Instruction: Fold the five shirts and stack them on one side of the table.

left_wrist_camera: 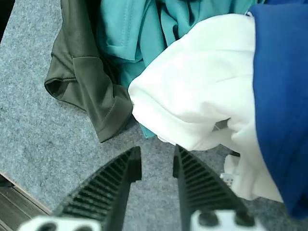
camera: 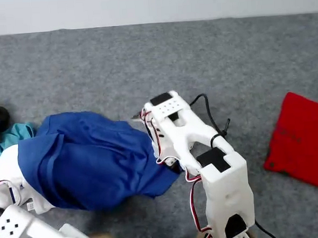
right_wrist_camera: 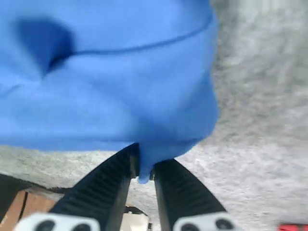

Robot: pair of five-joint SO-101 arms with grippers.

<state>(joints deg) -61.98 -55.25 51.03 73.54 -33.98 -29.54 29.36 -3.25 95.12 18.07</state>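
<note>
One shirt of five folded, we judge; four left, no stack begun.

We list: a red cloth shirt (camera: 302,140), a folded square on the grey felt worktop (camera: 144,60), well apart from the crumpled royal-blue cloth shirt (camera: 91,158). The right end effector (right_wrist_camera: 144,166) is clenched on the blue shirt's hem. The left end effector (left_wrist_camera: 156,154) is released and grasps nothing, near the blue shirt. A white cloth shirt (left_wrist_camera: 192,91) lies partly under the blue shirt, with a teal shirt (left_wrist_camera: 139,33) and an olive shirt (left_wrist_camera: 82,72) bunched beyond, unfolded.

Cut off at right edge: red shirt (camera: 303,140); teal shirt (camera: 15,134) mostly buried, perhaps under blue shirt (camera: 91,161).
</note>
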